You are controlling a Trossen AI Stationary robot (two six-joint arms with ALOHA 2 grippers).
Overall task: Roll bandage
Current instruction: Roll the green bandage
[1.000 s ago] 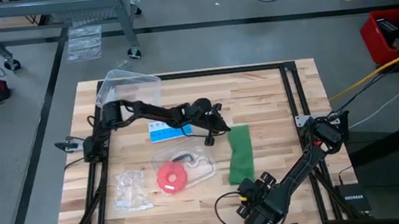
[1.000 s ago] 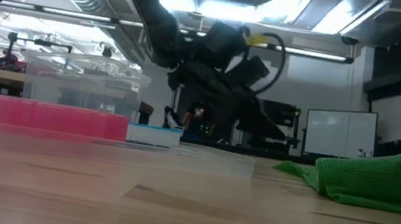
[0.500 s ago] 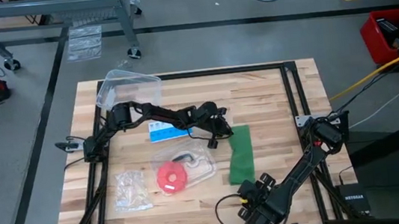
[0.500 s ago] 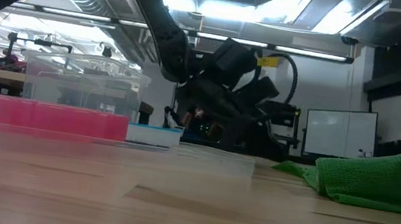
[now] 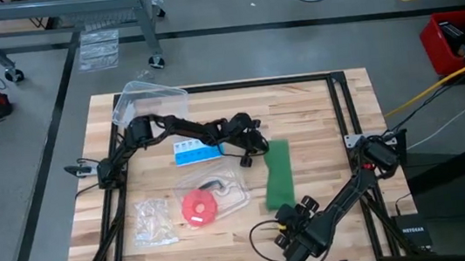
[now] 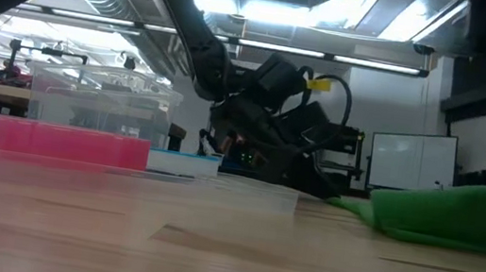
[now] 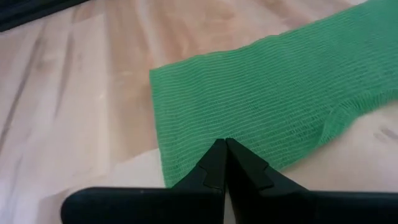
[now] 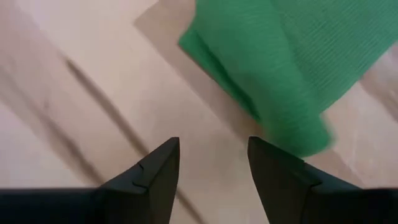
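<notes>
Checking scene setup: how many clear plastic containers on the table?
2. One clear tub at the table's far left corner; one shallow clear tray holding the red disc, near-centre. None seem hidden.

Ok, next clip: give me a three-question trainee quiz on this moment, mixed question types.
1. True or false: the left gripper has its jaws shut at the edge of the bandage.
2. Which lies nearest the red disc? A) clear tub B) blue-and-white pill box C) crinkled plastic bag
3. Fill in: the right gripper has its jaws ____, over bare wood just short of the bandage's near end.

Key: 1 true; 2 C; 3 open.
</notes>
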